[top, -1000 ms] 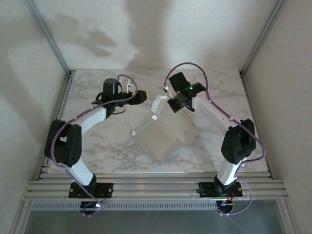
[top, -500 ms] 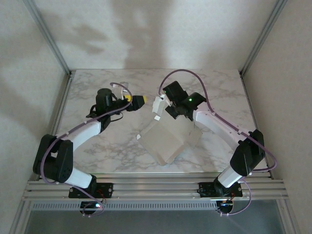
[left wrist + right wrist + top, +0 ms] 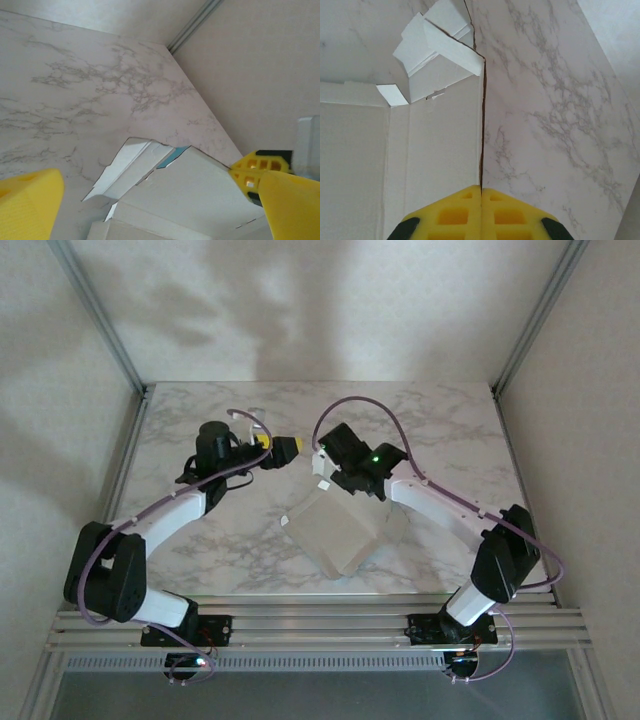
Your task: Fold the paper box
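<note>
The paper box (image 3: 338, 532) lies half-folded in the middle of the table, pale grey side up, one wall raised at its far left. My right gripper (image 3: 324, 470) is shut on the top edge of that raised wall. The card's thin edge (image 3: 482, 125) runs straight in between the shut yellow fingers of the right gripper (image 3: 481, 189). Small end flaps (image 3: 437, 47) stand bent beyond it. My left gripper (image 3: 292, 448) hangs open just left of the raised wall, apart from it. Between its wide yellow fingers (image 3: 292, 200) I see the box (image 3: 210, 190) and a turquoise sliver (image 3: 177, 154).
The marble table (image 3: 200, 540) is bounded by metal frame posts at the far corners (image 3: 140, 390) and a slotted rail (image 3: 320, 625) along the near edge. Pale walls close in on both sides.
My right gripper has moved left and nearer, carrying the box wall with it, and the box shifted slightly. The left arm drew back and its jaws widened a little.
</note>
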### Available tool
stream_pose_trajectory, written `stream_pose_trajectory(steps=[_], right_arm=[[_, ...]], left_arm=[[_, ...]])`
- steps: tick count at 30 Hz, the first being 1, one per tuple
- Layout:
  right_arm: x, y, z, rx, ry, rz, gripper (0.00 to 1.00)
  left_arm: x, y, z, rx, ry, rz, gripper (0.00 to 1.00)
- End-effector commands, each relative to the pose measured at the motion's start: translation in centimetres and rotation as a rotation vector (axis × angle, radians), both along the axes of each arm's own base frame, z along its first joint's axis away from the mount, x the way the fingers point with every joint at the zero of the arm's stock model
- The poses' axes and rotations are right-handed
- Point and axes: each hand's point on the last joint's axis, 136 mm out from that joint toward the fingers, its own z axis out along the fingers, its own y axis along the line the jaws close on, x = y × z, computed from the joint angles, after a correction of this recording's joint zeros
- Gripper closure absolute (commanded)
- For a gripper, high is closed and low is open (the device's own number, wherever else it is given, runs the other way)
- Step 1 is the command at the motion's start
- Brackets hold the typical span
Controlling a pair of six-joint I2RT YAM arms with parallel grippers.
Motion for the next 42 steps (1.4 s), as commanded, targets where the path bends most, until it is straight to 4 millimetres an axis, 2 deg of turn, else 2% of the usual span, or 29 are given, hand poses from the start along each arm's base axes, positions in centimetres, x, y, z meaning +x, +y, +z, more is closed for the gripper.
stream_pose_trajectory(steps=[1, 4, 8, 11, 14, 15, 17, 22, 32, 42], right_arm=[[-0.1, -0.5, -2.1, -0.073, -0.002, -0.016, 1.0], [-0.1, -0.7, -2.8, -0.084, -0.002, -0.015, 1.0], [0.0, -0.5, -2.9, -0.081, -0.015, -0.011, 1.0], [0.2, -0.4, -3.0, -0.078, -0.027, -0.011, 1.0], [0.4, -0.2, -3.0, -0.074, -0.033, -0.012, 1.0], [0.4, -0.3, -3.1, -0.075, -0.034, -0.013, 1.0], [0.3, -0.2, -3.0, -0.074, -0.035, -0.01, 1.0], [0.4, -0.2, -3.0, -0.082, -0.032, -0.005, 1.0], [0.4, -0.1, -3.4, -0.09, -0.022, -0.002, 1.0], [0.5, -0.2, -3.2, -0.098, -0.024, 0.0, 1.0]], left_arm=[[0.5, 0.0, 0.6, 0.033, -0.06, -0.049, 0.01], [1.2, -0.5, -0.6, 0.089, -0.071, -0.087, 0.04], [2.6, -0.7, -3.6, 0.143, -0.04, -0.099, 0.15], [2.3, -1.4, -6.1, 0.181, -0.006, -0.184, 0.19], [2.9, -1.4, -8.1, 0.245, 0.014, -0.233, 0.34], [3.0, -1.4, -8.4, 0.242, 0.021, -0.254, 0.36], [3.3, -1.6, -8.9, 0.236, 0.027, -0.292, 0.38], [3.0, -2.6, -9.0, 0.24, -0.007, -0.422, 0.36], [3.8, -4.1, -11.0, 0.297, 0.036, -0.59, 0.37], [2.9, -6.7, -11.5, 0.315, 0.014, -0.726, 0.38]])
